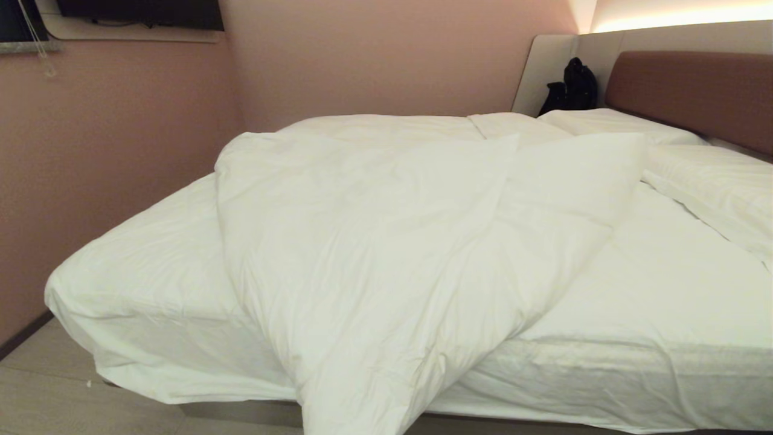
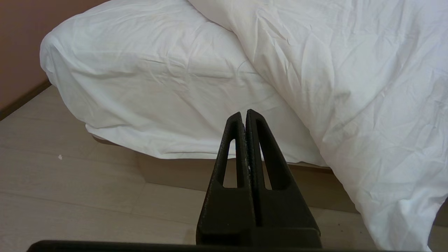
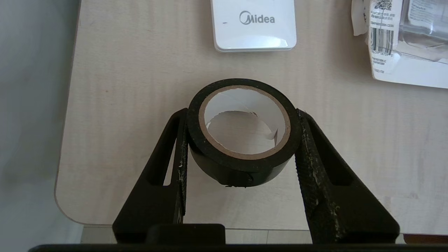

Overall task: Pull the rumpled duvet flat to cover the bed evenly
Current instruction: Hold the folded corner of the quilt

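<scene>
pink walls enclosed the bed (image 1: 664,290); the duvet (image 1: 386,241) lay rumpled, hanging off its edge. left gripper (image 2: 244,115) was fully closed, empty. right gripper (image 3: 241,140) clamped a black tape roll (image 3: 241,140) above a tabletop (image 3: 140,87).

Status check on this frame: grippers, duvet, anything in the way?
Left gripper shut, empty, hanging by the bed's corner. Right gripper clamped on black tape roll over a side table. Duvet bunched diagonally, spilling over the near edge.

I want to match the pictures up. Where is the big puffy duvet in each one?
Head view: the duvet lies bunched across the middle, spilling over the bed's near edge.
Left wrist view: it hangs beyond the shut left claw.
Right wrist view: not there.
Shared landmark: the bed's sheeted corner.
</scene>
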Motion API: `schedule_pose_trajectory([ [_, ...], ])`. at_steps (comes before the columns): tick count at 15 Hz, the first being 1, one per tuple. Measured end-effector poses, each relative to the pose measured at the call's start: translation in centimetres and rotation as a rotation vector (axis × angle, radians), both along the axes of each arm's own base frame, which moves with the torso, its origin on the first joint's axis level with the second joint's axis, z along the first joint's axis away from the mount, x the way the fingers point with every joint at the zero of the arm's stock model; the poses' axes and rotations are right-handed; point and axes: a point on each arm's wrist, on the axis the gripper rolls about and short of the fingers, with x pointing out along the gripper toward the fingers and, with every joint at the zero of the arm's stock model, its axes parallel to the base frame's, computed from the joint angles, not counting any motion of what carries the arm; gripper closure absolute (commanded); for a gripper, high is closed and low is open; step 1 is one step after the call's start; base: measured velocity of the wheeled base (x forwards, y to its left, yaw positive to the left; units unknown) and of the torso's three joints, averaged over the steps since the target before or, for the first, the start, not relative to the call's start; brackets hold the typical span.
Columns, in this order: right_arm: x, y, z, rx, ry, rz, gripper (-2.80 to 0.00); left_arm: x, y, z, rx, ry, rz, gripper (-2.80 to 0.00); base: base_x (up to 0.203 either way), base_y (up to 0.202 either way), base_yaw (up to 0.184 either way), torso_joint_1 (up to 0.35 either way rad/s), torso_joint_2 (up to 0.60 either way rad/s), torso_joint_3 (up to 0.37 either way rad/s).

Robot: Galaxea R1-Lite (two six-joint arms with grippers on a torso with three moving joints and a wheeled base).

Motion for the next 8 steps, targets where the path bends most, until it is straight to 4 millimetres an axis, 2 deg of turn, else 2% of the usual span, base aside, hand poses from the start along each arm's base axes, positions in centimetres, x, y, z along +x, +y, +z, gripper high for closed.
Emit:
schedule_pose_trajectory([
  [8, -0.01, -0.15, -0.64, 0.011, 0.004, -0.007, 0.0, 0.0, 0.0, 0.0, 0.0, 0.0, 0.0, 0.0, 0.0, 0.0, 0.0, 0.0, 0.0, 0.0],
])
